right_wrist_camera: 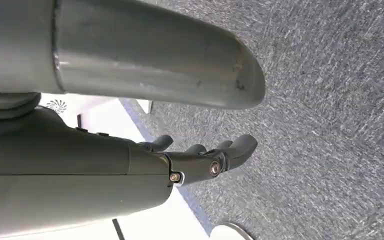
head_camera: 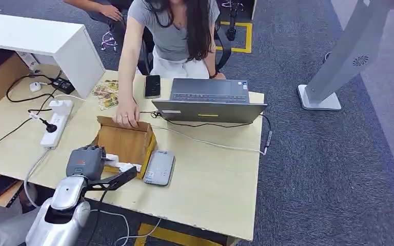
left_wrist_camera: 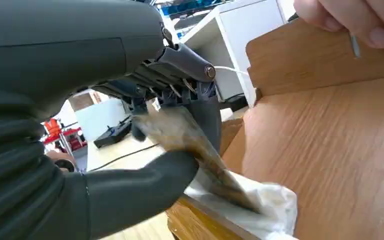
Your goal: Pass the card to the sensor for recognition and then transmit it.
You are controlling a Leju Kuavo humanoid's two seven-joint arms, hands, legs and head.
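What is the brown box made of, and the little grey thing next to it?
The brown open box looks like wood or wood-look board: matte, with visible grain lines. The flat grey card reader beside it looks like smooth plastic with rounded corners and a slight sheen.

My left arm (head_camera: 61,212) is showing a shiny silver shell, with a white cable trailing beside it. My left hand (head_camera: 84,161) is wearing a grey ribbed cover with a small red marking and dark fingers (left_wrist_camera: 180,87) with a silver pivot screw. My right hand (right_wrist_camera: 200,160) is showing dark grey, two round screws, thick thumb.
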